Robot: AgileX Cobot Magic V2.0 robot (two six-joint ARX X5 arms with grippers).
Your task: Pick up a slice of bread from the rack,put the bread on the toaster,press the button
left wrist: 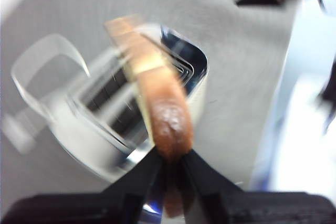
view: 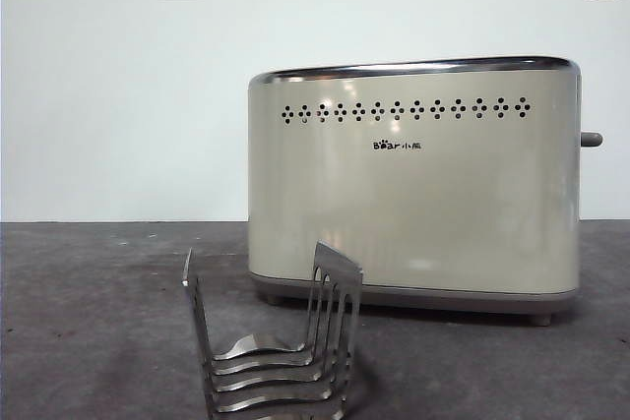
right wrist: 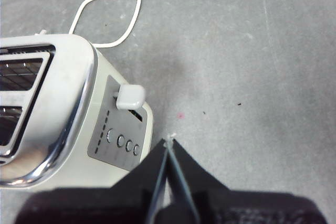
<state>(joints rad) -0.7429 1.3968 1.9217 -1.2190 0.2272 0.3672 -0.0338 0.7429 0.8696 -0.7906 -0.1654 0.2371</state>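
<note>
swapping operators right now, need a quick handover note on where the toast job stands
Left gripper: shut on the brown-crusted slice of bread, held high above the cream boxy toaster.
Right gripper: shut, empty, waiting beside the toaster's grey lever button.
Shiny steel wire rack: no bread in it, in front of the toaster.
Done: bread picked up.
Left: lower the bread into a slot, press the button.

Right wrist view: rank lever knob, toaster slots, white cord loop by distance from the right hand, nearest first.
From the right hand, jaws shut, empty:
1. Lever knob, sticking out of the toaster's narrow end beside the hand.
2. Slots, on the toaster's top, beyond the knob.
3. White cord loop, on the table behind the toaster.
</note>
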